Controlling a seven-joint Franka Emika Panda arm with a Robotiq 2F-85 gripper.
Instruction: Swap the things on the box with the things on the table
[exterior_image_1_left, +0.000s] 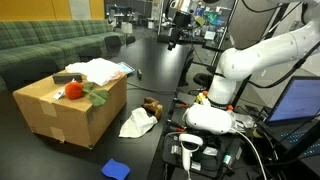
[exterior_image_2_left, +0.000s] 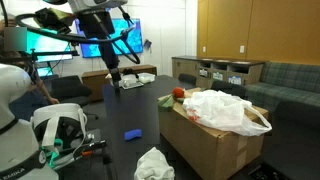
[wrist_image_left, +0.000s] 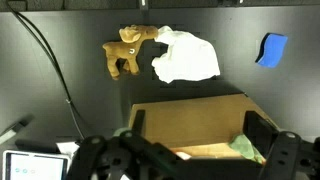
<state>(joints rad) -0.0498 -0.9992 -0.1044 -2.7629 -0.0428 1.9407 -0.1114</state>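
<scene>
A cardboard box (exterior_image_1_left: 60, 110) holds a red plush fruit with green leaves (exterior_image_1_left: 76, 91) and a white plastic bag (exterior_image_1_left: 97, 70). On the black table lie a brown plush animal (exterior_image_1_left: 152, 105), a crumpled white cloth (exterior_image_1_left: 135, 123) and a small blue object (exterior_image_1_left: 115, 169). My gripper (exterior_image_1_left: 172, 38) hangs high over the table, beside the box. In the wrist view the gripper (wrist_image_left: 198, 135) is open and empty beside the box (wrist_image_left: 190, 110), with the plush animal (wrist_image_left: 128, 52), the cloth (wrist_image_left: 185, 57) and the blue object (wrist_image_left: 271, 48) beyond it.
Both exterior views show the box (exterior_image_2_left: 210, 140), the table cloth (exterior_image_2_left: 153, 163) and the blue object (exterior_image_2_left: 131, 134). A green sofa (exterior_image_1_left: 50, 45) stands behind the box. The robot base and cables (exterior_image_1_left: 210, 125) crowd one table edge. Monitors (exterior_image_2_left: 110, 45) stand at the back.
</scene>
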